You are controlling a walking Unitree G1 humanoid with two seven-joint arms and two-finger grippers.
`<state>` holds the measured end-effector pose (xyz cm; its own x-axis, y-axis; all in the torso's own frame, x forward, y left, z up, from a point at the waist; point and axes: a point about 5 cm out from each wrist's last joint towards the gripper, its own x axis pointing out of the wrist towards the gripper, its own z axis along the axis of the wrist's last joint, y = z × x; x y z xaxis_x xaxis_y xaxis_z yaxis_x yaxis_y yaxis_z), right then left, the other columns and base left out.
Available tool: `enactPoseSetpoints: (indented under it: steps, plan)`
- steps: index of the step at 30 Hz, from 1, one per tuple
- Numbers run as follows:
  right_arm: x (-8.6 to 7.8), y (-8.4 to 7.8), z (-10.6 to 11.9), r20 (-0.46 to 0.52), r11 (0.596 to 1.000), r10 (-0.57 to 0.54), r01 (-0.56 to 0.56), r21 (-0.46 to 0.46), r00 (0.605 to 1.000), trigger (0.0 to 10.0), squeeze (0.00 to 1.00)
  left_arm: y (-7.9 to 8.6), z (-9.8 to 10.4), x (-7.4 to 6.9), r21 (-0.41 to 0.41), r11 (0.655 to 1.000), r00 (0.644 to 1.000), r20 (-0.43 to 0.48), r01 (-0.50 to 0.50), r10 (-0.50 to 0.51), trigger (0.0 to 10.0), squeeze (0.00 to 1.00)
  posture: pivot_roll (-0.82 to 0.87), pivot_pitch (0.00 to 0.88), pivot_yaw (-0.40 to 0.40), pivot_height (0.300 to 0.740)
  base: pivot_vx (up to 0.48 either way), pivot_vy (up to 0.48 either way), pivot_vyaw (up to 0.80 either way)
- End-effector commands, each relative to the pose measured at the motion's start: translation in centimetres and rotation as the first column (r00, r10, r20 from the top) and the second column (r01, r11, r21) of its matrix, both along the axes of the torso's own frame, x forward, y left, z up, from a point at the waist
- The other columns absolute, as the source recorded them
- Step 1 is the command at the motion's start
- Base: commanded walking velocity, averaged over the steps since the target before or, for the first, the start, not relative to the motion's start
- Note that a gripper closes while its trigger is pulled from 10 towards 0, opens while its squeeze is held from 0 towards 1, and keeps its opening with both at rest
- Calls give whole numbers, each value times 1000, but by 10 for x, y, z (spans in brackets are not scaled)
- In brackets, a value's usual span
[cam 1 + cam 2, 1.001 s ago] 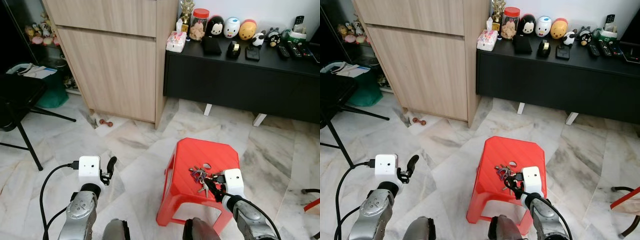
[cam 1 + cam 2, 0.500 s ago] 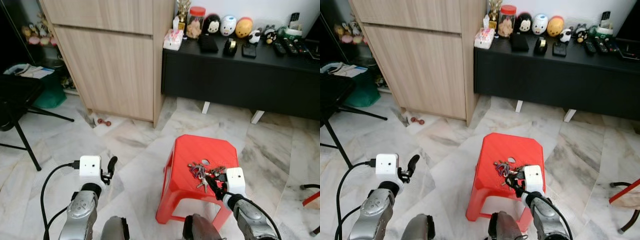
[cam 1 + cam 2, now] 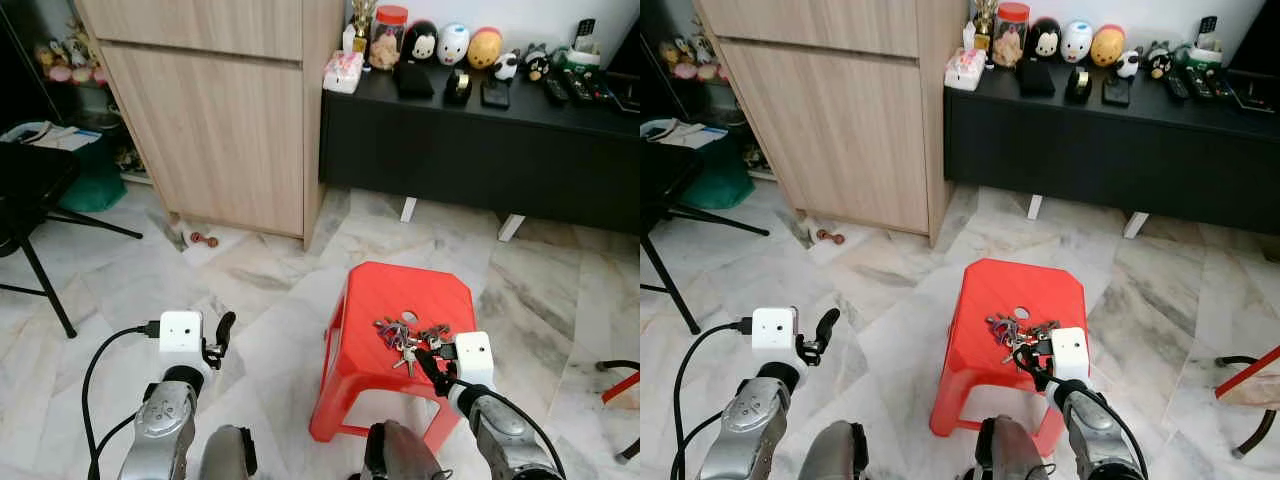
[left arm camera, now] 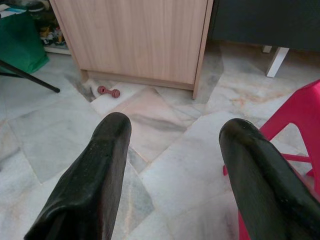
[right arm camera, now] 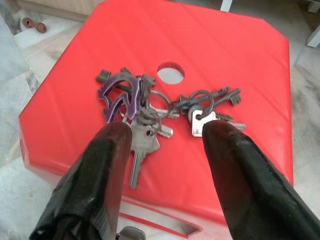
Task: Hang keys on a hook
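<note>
A bunch of keys point(image 5: 145, 107) with a purple carabiner and several rings lies on top of a red plastic stool point(image 3: 400, 290), near its small round hole. My right gripper point(image 5: 167, 131) is open and hovers just short of the bunch, one finger on each side of it, touching nothing. In the left eye view the keys point(image 3: 405, 335) sit just ahead of the right gripper point(image 3: 432, 362). My left gripper point(image 3: 222, 328) is held open over the marble floor to the left of the stool, with nothing between its fingers point(image 4: 107, 150).
A tall wooden cabinet point(image 3: 220, 110) stands ahead on the left. Beside it is a low black console point(image 3: 480, 150) with toys and remotes on top. A black folding chair point(image 3: 30, 200) is at the far left, and a small red dumbbell toy point(image 3: 205, 240) lies by the cabinet's foot.
The head camera has shifted a little, so the whole scene sits slightly differently. The keys still lie on the stool, and both grippers keep their places and stay open.
</note>
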<state>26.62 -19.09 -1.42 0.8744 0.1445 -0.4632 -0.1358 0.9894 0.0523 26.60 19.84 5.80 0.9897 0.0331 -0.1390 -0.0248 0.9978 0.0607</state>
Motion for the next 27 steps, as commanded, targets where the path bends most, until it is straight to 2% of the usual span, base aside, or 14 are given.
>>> enactPoseSetpoints:
  steps: [1,6,10,15,19,27]
  plan:
    - [-3,-3,-2,1,999,-28,28,16,1000,10000,0,0,-4,-1,7,1000,1000,-14,-5,5,10000,0,-83,93,-71,598,0,0,0]
    - [-1,-4,1,12,999,-39,39,28,999,10000,0,0,-3,-1,3,1000,1000,-8,-7,7,10000,0,-82,94,-70,598,0,0,0]
    - [1,-3,3,27,1000,-9,8,14,1000,10000,0,-1,0,0,-30,1000,1000,15,-8,8,10000,0,-82,96,-71,598,0,0,0]
    - [1,-2,4,33,1000,-9,8,17,999,10000,0,-3,0,-1,-33,999,1000,2,8,-8,10000,0,-79,97,-70,598,0,0,0]
    - [1,-3,4,44,998,-44,42,44,998,10000,0,-2,-1,0,-20,1000,1000,-6,8,-8,10000,0,-80,96,-70,598,275,0,0]
    - [3,-2,8,65,1000,5,-7,22,998,10000,0,-3,-2,0,-24,1000,1000,-9,11,-12,10000,0,-80,96,-70,598,315,0,0]
